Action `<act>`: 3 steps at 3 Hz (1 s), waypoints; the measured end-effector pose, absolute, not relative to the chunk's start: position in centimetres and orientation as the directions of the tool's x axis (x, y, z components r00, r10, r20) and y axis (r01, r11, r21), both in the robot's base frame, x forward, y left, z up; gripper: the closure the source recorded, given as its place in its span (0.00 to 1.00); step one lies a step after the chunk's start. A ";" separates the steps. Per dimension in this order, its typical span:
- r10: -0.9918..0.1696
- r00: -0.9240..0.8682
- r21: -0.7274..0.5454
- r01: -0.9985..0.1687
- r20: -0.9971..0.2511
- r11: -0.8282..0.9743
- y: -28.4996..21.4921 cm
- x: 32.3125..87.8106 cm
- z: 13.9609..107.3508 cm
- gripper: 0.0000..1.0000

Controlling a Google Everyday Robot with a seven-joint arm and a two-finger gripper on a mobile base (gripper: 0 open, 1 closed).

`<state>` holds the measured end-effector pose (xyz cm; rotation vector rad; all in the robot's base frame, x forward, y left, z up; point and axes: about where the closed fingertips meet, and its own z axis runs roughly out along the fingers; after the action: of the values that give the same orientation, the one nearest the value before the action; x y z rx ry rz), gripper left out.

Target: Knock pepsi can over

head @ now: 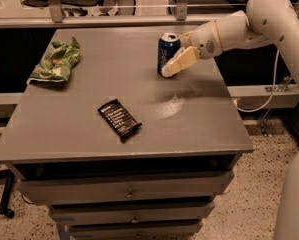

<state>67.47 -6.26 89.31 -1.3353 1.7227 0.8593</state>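
The pepsi can, dark blue with a silver top, stands upright near the back of the grey table, right of centre. My gripper reaches in from the right on a white arm. Its near cream fingertip is low across the can's front, at or touching its lower half.
A green chip bag lies at the table's back left. A flat black snack-bar wrapper lies near the middle front. Drawers sit under the tabletop. A rail and chairs stand behind the table. A white cable hangs at the right.
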 end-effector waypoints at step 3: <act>-0.304 -0.147 0.153 -0.988 -0.941 0.005 -1.4 61.1 93.5 0.00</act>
<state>61.10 -1.39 93.54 -1.3731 1.5445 1.1747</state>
